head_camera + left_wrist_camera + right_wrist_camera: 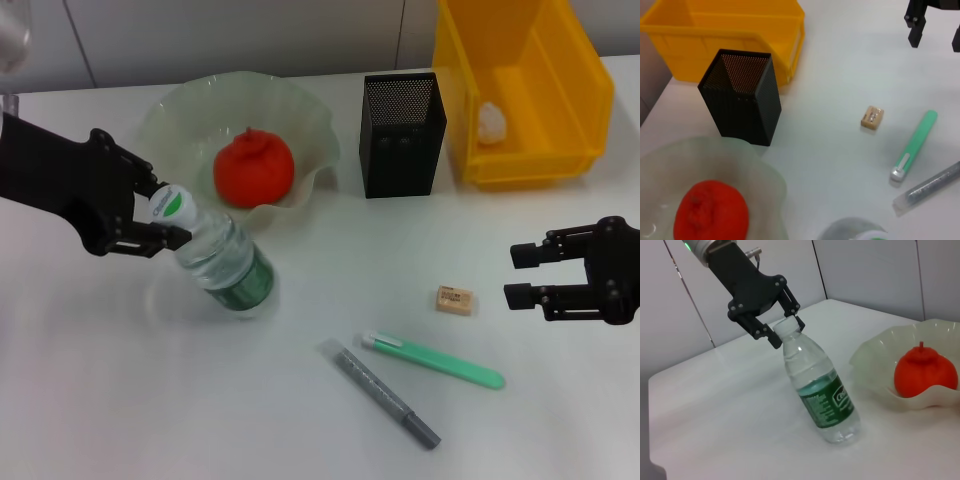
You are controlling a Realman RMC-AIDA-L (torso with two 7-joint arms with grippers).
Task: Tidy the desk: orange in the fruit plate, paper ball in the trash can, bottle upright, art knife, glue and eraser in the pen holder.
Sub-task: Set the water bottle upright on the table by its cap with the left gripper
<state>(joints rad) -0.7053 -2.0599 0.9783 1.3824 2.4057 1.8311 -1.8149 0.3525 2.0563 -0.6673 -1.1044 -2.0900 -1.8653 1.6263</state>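
1. My left gripper (pixel 165 215) is closed on the white cap of the clear plastic water bottle with the green label (pixel 222 262). The bottle leans, its base on the white worktop (pixel 300 420) near the left edge and its neck up toward my arm.
2. I judge that the bottle is partly full, so it is rather heavy at the bottom and its smooth wall is slippery. The ribbed cap is a stiffer place to hold than the soft body, and I think it is good for tipping the bottle upright on its base.
3. My right gripper (pixel 520 275) hovers near the right edge of the worktop with its fingers apart and holds nothing.
4. The orange round fruit (pixel 254 168) lies in the pale wavy glass-like fruit plate (pixel 310 120) at the back edge. A white crumpled paper ball (pixel 490 122) lies in the yellow plastic bin (pixel 590 100) at the back right corner.
5. The black mesh pen holder (pixel 402 135) stands between the plate and the bin.
6. The small tan eraser (pixel 454 300) lies just beside my right gripper. It is light and a little soft, so I would pinch its short sides.
7. The green art knife (pixel 435 361) and the grey glue stick (pixel 381 392) lie near the front edge, close together. Both are thin, stiff and light; I would take each at the middle.
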